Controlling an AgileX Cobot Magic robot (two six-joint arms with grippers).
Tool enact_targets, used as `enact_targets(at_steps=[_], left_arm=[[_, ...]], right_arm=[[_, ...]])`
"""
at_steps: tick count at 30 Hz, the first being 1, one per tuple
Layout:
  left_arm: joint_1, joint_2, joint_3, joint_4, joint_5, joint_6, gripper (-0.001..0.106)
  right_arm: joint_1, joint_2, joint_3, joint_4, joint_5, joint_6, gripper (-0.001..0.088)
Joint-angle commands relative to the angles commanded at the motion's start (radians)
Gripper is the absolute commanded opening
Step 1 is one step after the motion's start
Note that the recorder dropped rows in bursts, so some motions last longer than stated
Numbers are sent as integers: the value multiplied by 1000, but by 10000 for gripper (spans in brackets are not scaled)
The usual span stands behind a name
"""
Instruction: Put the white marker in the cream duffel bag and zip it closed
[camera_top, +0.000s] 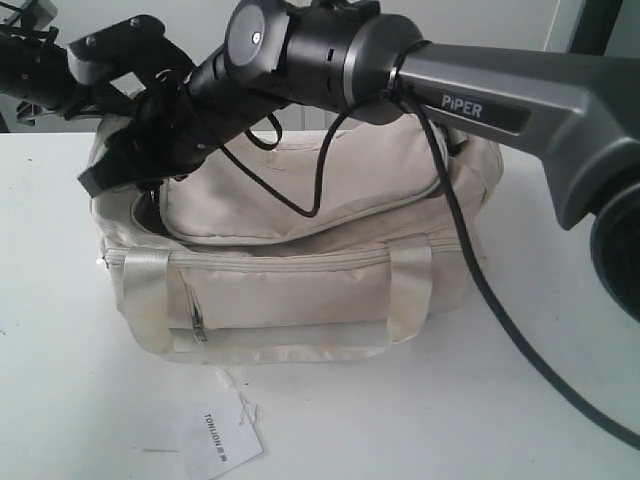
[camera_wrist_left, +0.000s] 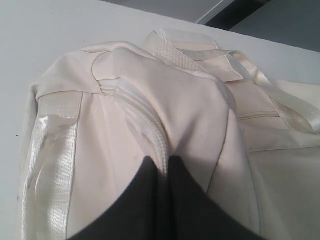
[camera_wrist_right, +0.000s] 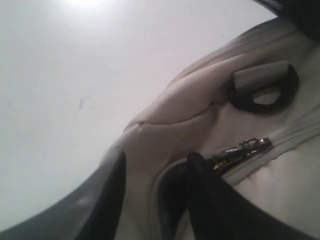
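The cream duffel bag stands in the middle of the white table, its curved top zipper gaping at the left end over dark lining. The white marker is hidden. My right gripper has reached across to that left end and is open, fingers astride the rim of the opening, with the metal zipper pull just beside one fingertip. A dark end clip sits beyond it. My left gripper is shut, pinching a raised zipper seam of the bag.
A white paper tag with printed text lies on the table in front of the bag. The right arm and its black cable cross over the bag's top. The left arm is at the far left.
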Motion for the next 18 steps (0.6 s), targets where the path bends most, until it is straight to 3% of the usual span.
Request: enact_targets(at_steps=[5, 9, 10, 14, 17, 18], left_arm=[[0, 0, 0, 5, 0, 7, 3], [0, 0, 0, 5, -4, 8, 3], [0, 0, 0, 5, -4, 8, 3], [0, 0, 0, 5, -4, 8, 3], [0, 0, 0, 5, -4, 8, 3], [0, 0, 0, 5, -4, 8, 3]], right_arm=[[0, 23, 0, 12, -17, 142, 390], [0, 51, 0, 19, 21, 146, 245], [-2, 62, 0, 11, 26, 146, 162], [-13, 88, 0, -58, 19, 144, 43], [-17, 94, 0, -156, 17, 179, 57], [-19, 94, 0, -213, 19, 232, 120]])
